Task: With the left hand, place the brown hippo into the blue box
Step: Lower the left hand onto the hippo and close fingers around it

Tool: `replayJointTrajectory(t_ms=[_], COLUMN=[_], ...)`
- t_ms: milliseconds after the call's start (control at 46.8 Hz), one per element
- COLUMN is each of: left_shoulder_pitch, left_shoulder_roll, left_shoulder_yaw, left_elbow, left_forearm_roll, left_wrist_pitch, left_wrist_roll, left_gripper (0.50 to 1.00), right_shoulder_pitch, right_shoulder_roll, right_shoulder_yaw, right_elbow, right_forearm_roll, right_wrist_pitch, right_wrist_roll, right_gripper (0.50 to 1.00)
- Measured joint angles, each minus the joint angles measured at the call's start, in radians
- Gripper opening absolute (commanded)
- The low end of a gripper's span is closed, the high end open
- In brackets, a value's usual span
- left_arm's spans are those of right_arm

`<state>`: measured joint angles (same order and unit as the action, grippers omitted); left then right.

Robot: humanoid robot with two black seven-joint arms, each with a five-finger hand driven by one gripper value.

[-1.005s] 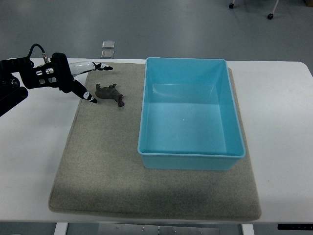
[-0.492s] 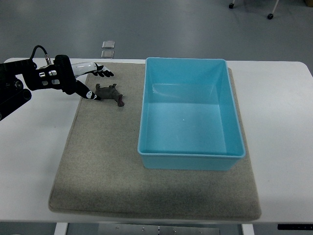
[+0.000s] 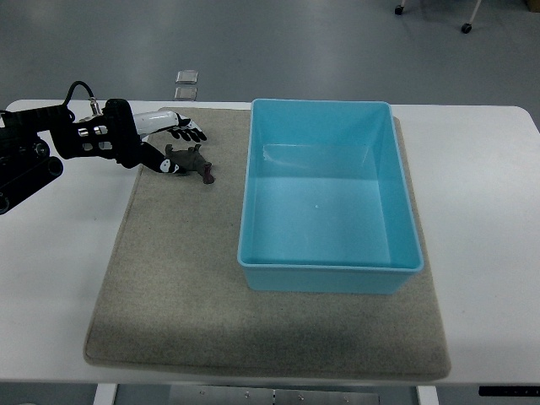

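Grey floor fills the top of the frame behind a white table (image 3: 481, 253) that carries a grey felt mat (image 3: 186, 287). On the mat's upper left lies the brown hippo (image 3: 191, 160), on its side or feet, I cannot tell which, well short of the blue box (image 3: 329, 270) to its right. The left hand (image 3: 164, 143) reaches in from the left edge, fingers (image 3: 187, 129) spread, one fingertip touching or just beside the hippo's near end and the others above it; nothing is pinched yet.

The toy is small and low, so closing fingers could nudge it along the felt or catch only one leg, and it might then drop before clearing the box wall. That near wall stands between toy and box interior. Two small clear objects (image 3: 186, 84) rest on the floor beyond the table, out of the way.
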<state>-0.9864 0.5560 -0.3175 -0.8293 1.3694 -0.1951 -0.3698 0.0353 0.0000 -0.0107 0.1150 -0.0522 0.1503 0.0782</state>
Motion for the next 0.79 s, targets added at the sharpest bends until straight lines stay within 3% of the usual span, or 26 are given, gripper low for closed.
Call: replayJointTrajectory(t_ms=[620,791], left_shoulder_pitch=[0.012,0.014], left_shoulder_roll=[-0.003,-0.003], left_shoulder_yaw=[0.035,0.035], left_elbow=[0.001,0.001], left_forearm_roll=[0.037,0.036], left_wrist_pitch=[0.071,0.071], left_wrist_roll=[0.009,0.009], left_gripper=[0.739,0.701], right_shoulder_pitch=[0.000,0.000], right_shoulder_roll=[0.000,0.000], right_shoulder_yaw=[0.000,0.000], right_elbow=[0.000,0.000], right_forearm_roll=[0.000,0.000], right_wrist_pitch=[0.000,0.000], right_wrist_roll=[0.000,0.000], right_gripper=[0.936,0.936])
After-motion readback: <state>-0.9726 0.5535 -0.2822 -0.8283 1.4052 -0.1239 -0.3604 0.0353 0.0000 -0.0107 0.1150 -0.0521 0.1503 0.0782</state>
